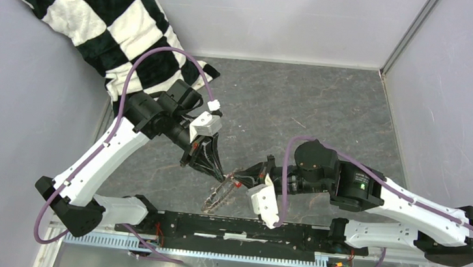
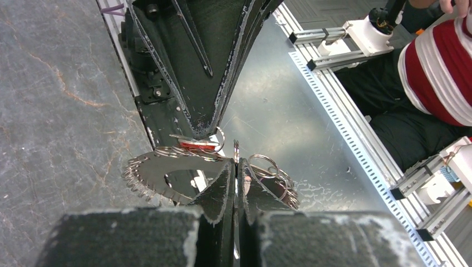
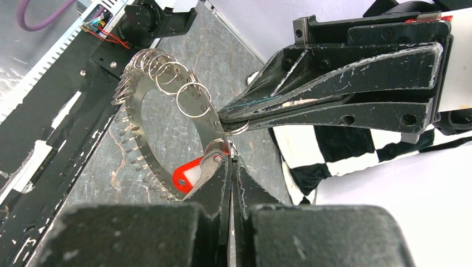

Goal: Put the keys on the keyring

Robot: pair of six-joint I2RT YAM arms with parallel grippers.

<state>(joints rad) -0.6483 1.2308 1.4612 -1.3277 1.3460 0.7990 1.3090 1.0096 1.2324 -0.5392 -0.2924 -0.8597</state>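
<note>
Left tool (image 2: 234, 167), closed tight, grips the rim of the stiff keyring (image 2: 147, 173) above the counter (image 1: 327, 116); right tool (image 3: 229, 161) pinches the light, slippery keys (image 3: 186, 173) beside it, seemingly by their metal end.

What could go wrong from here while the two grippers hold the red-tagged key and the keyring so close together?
1. The left gripper pinches the keyring only at its thin edge, so a push could twist it out of the grip.
2. The right gripper holds the keys right at its tip, so they may slip free.
3. The two grippers nearly touch and could collide.
</note>
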